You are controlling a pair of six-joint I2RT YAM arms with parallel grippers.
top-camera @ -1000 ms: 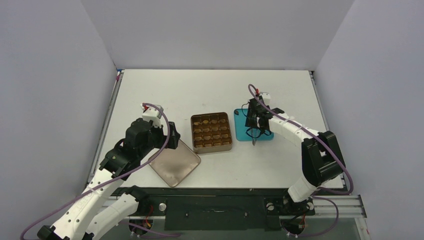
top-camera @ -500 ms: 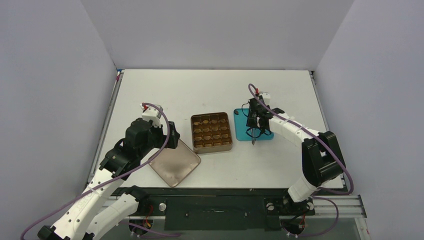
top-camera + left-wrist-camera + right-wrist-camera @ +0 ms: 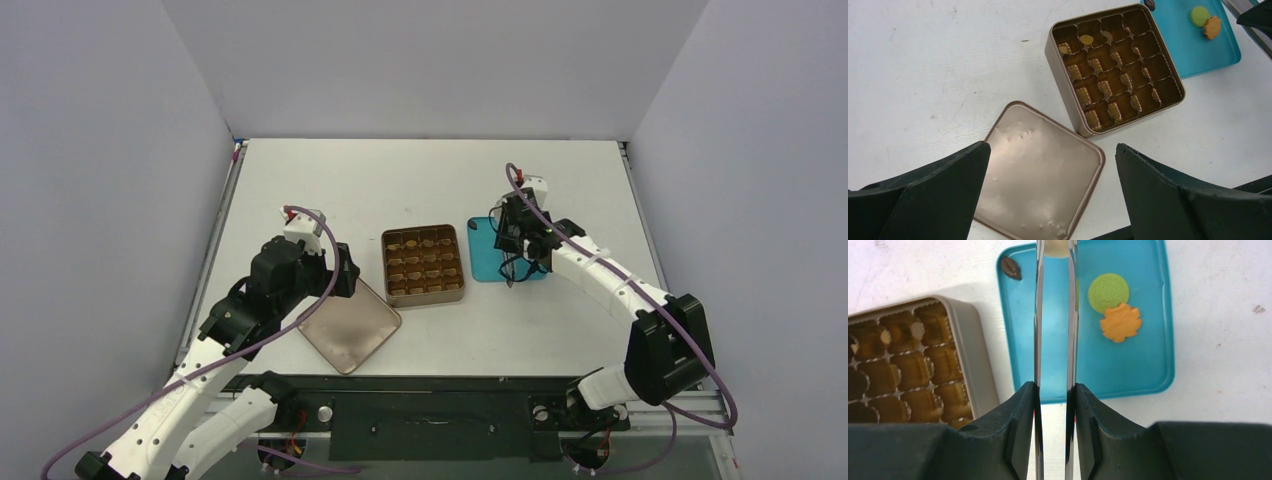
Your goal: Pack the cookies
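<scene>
Across the white table (image 3: 400, 180) in front of my two bases, the biggest piece is the square gold tin (image 3: 1064, 87). It is open, with its grid of compartments showing. Its lid (image 3: 1040, 170) lies flat by the tin's near left corner, so close that I cannot tell whether they touch. My left gripper (image 3: 1050, 150) hangs above that lid with its fingers spread wide and nothing between them.

Just right of the tin sits a blue tray (image 3: 1128, 365), with a narrow strip of table between the two. My right gripper (image 3: 1054, 390) is over the tray's near edge, pinched onto a pair of long metal tweezers (image 3: 1038, 315). Their two blades run away from me across the tray, close together and nearly parallel.

At the tweezer tips, at the very top of the right wrist view, a pale tan cookie (image 3: 1057, 247) shows between the blades. The frame cuts it off, so I cannot say how firmly it is gripped. Right of the blades, a round green cookie (image 3: 1108, 290) lies on the tray, with an orange flower-shaped cookie (image 3: 1120, 322) right against its near side. A small dark cookie (image 3: 1011, 267) sits at the tray's far left corner, left of the blades. One yellow cookie (image 3: 1087, 39) lies in a compartment of the tin's far row. The tin's right wall rises between the tray and the compartments.
</scene>
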